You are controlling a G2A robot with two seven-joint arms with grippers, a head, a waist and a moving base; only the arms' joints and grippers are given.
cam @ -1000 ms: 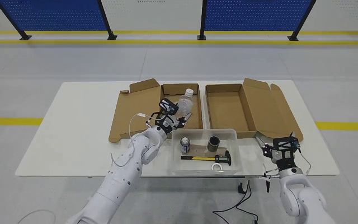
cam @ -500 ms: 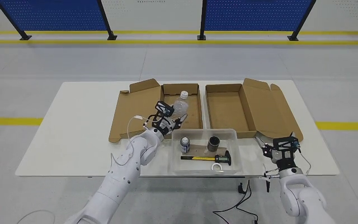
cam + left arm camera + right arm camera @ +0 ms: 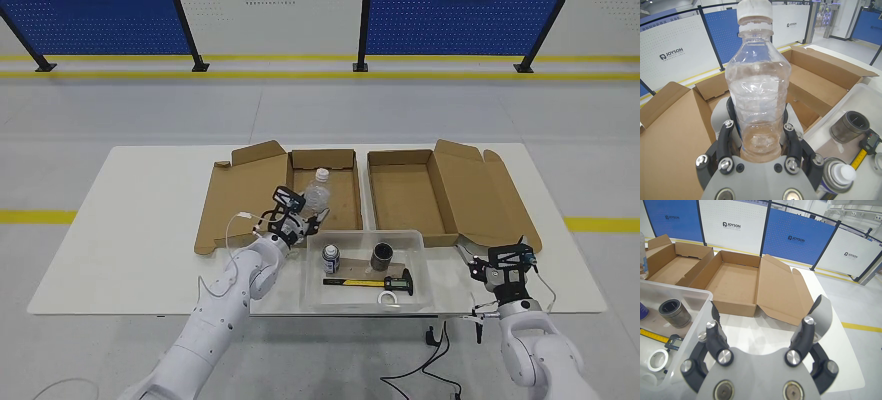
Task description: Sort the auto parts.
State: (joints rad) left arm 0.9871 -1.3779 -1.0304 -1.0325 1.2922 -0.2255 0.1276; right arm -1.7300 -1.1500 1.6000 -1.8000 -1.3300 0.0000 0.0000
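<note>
Both jaws of the left gripper (image 3: 758, 115) are clamped on the lower body of the clear bottle (image 3: 757, 72), whose cap points away from the palm, over the near end of the left cardboard box (image 3: 343, 200). The right gripper (image 3: 767, 305) hangs with jaws apart beside the plastic bin (image 3: 702, 306).

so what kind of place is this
Probably a factory or robot test hall: blue perforated partitions, yellow floor lines, and a white table holding open cardboard boxes and a clear parts bin.
</note>
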